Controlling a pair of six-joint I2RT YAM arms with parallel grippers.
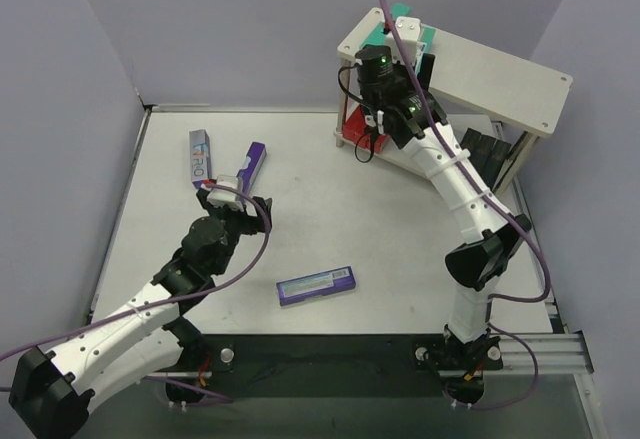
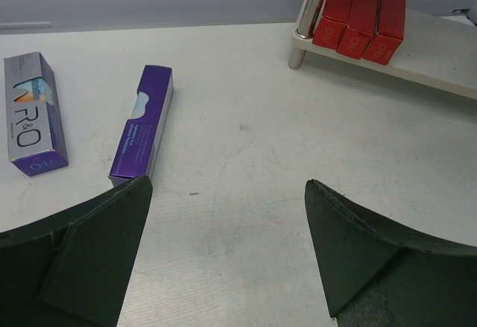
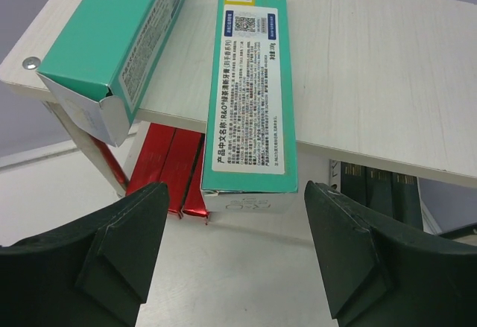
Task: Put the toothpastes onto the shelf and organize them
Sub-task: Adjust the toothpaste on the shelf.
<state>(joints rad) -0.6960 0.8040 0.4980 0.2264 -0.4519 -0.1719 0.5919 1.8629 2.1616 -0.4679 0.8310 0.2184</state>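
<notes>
Upper right: the right fingers (image 3: 119, 260), spread and empty, face a teal carton (image 3: 250, 81) on the shelf (image 3: 373, 66). Lower left: the left fingers (image 2: 89, 260), likewise released, hang above the counter (image 2: 246, 118).

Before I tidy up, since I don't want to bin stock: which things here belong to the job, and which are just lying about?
Job: shelf; teal cartons on its top board; red cartons and black cartons on its lower board; three purple-and-silver cartons loose on the table.
Just lying about: nothing.
</notes>
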